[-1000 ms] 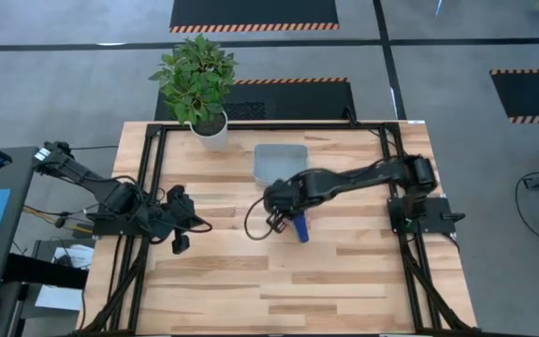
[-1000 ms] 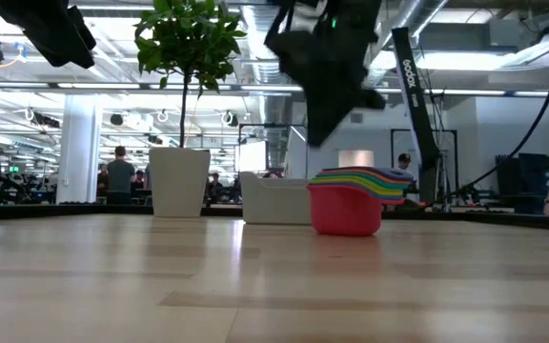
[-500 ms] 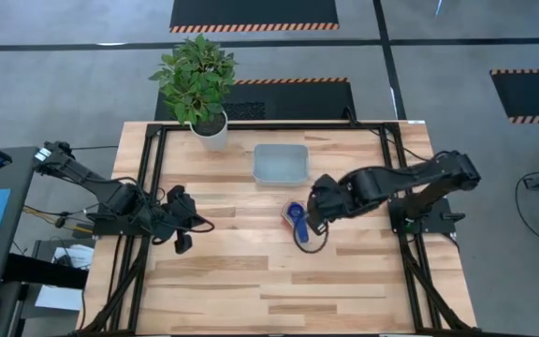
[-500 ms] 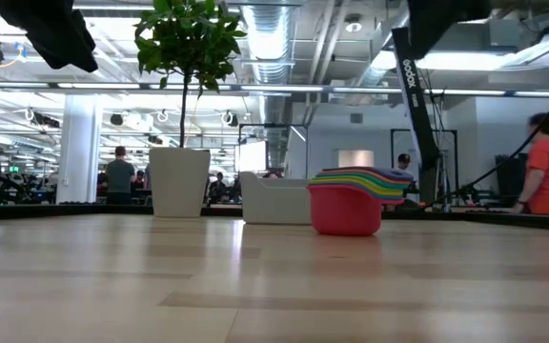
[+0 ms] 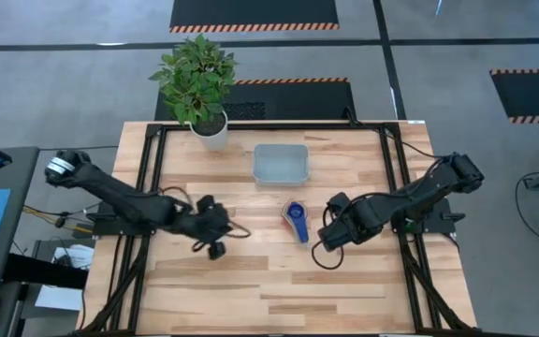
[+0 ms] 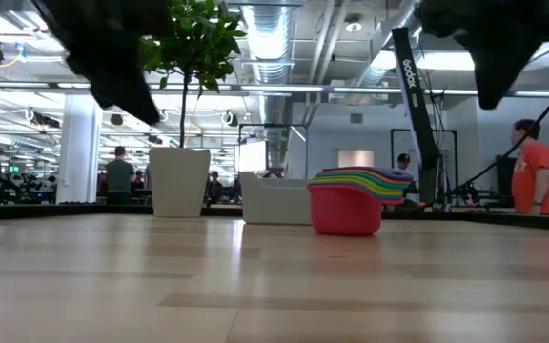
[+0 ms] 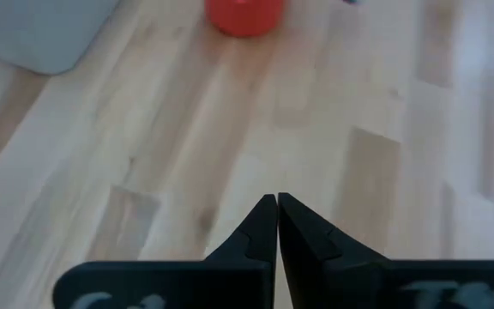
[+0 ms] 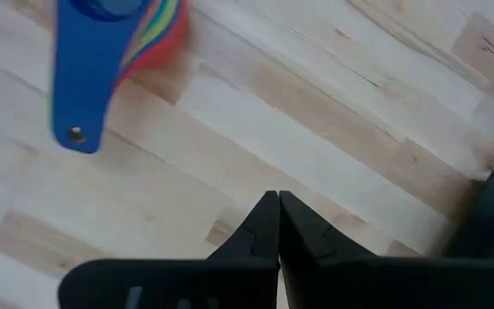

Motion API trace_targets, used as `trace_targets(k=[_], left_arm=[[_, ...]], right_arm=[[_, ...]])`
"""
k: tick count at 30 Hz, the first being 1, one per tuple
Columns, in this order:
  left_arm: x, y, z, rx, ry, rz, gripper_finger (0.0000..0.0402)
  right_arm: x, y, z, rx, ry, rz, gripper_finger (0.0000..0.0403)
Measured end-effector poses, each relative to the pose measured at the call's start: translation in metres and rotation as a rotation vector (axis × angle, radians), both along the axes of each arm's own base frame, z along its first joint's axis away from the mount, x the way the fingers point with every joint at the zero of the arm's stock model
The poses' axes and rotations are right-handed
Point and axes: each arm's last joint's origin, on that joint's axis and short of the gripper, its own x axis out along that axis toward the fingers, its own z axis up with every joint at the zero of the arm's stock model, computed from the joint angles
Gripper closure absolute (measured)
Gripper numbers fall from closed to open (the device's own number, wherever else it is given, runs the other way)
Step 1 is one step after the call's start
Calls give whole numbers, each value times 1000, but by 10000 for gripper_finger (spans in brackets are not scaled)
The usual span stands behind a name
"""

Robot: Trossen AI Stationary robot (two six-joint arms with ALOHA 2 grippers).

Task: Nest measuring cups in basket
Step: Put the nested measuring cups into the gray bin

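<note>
On the wooden table (image 5: 344, 281), my right pincer (image 5: 327, 239) had pulled back shut and empty, leaving the stacked cups (image 5: 296, 221) outside the basket (image 5: 281, 164).

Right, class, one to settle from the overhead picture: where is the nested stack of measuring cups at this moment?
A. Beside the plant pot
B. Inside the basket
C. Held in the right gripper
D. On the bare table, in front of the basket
D: the stack of measuring cups stands on the wooden table, clear of the basket, and neither gripper touches it.
</note>
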Motion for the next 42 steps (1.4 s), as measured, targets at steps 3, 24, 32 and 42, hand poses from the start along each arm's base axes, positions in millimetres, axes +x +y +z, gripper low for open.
trace_targets(k=[3,24,32,42], left_arm=[[20,14,-13,1,16,63,400],[151,22,3,96,134,-37,400],[152,26,-3,206,153,-37,400],[138,19,-34,231,192,-63,400]], right_arm=[[-5,-1,-10,-17,29,-22,379],[-18,-73,-56,107,-105,313,370],[-18,-82,-70,111,-232,503,366],[-19,-87,-85,103,-318,509,388]])
